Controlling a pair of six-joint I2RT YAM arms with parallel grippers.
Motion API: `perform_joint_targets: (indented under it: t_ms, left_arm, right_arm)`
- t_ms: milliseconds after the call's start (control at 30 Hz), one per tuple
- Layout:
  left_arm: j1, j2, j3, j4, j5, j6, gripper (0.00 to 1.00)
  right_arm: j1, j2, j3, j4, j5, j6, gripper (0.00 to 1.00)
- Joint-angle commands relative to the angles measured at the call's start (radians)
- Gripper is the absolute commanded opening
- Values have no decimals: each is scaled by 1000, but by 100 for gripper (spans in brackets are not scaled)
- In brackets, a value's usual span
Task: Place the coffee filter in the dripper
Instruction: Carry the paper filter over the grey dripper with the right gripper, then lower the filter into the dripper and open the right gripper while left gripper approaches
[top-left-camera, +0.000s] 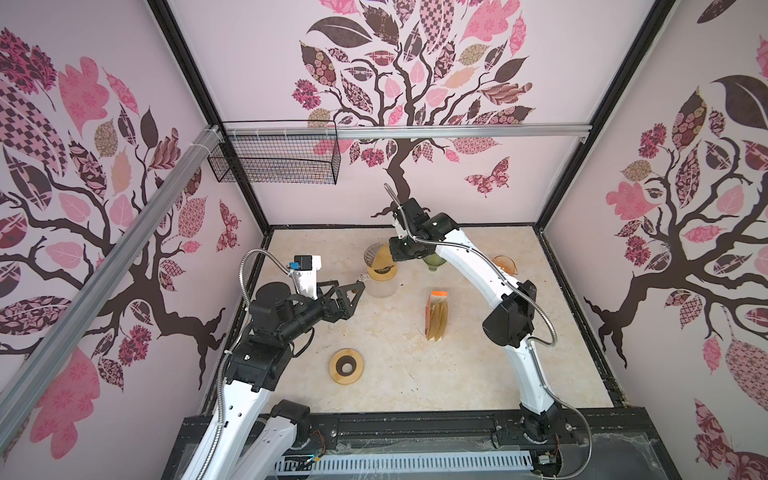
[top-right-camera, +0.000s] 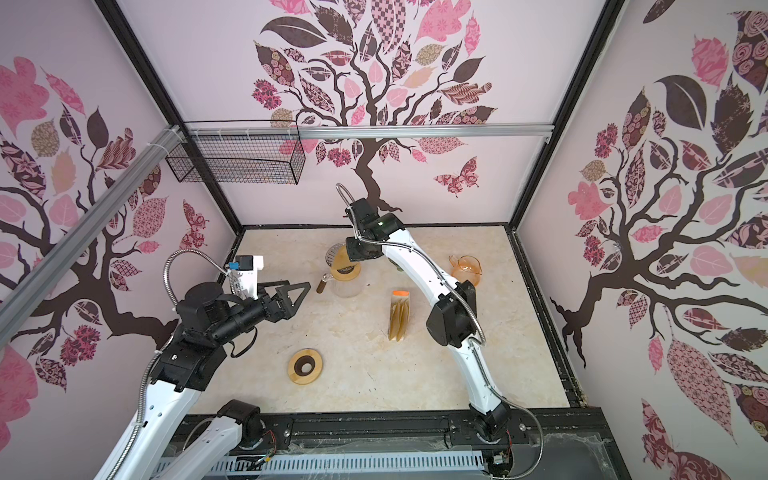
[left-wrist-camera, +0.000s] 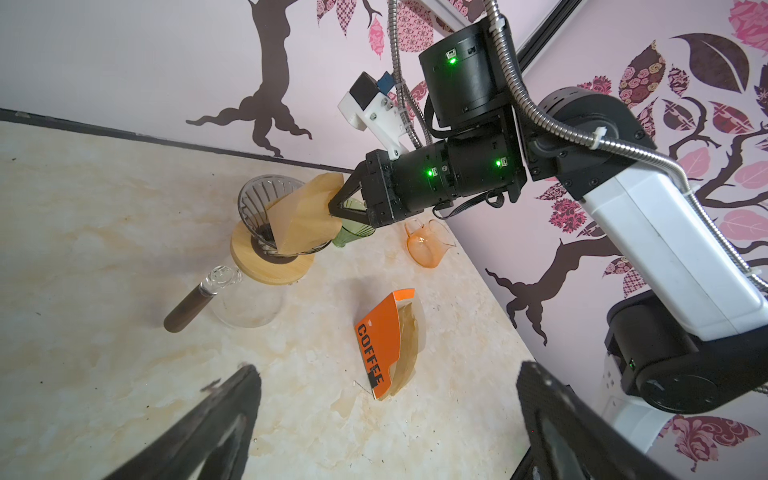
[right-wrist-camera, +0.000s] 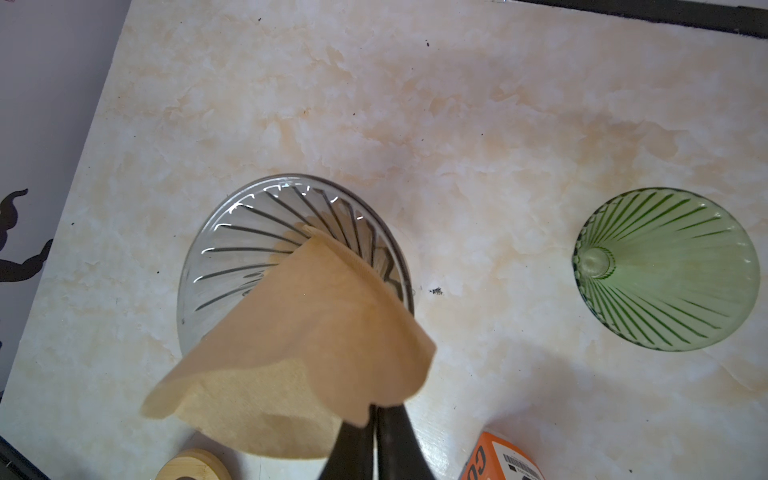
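Half the coffee filter (left-wrist-camera: 303, 216) sits tip-down inside the glass dripper (left-wrist-camera: 257, 195), the rest leaning over its rim. Right gripper (left-wrist-camera: 332, 205) pinches its top edge; left gripper (top-left-camera: 347, 287) hangs open, clear. Risk: released now, the flat paper could flop out, or a push could knock the dripper off-centre.

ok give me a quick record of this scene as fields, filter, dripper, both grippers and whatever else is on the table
coffee filter: brown paper cone, tip inside the dripper, wide edge outside its rim
dripper: clear ribbed glass, on a wooden collar atop a glass carafe
right gripper: shut on the filter's wide edge
left gripper: open, empty, beside the carafe
filter pack: orange, lying on the table
other items: green glass, orange glass jug, wooden ring
status: filter not yet released
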Motion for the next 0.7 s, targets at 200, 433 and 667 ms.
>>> perform_joint_targets:
  t_ms: [200,433,667]
  left_arm:
    - [8,20,-25,6,-28,14,98]
    - [14,35,-23,-3,-49,15,98]
    - [24,75,-9,-28,-100,27,98]
  right_arm:
    - [8,-25,31,15,-3,-22,16]
    - [7,-39,31,26,-6,-23,22]
    - [6,-46,29,37,-15,-27,27]
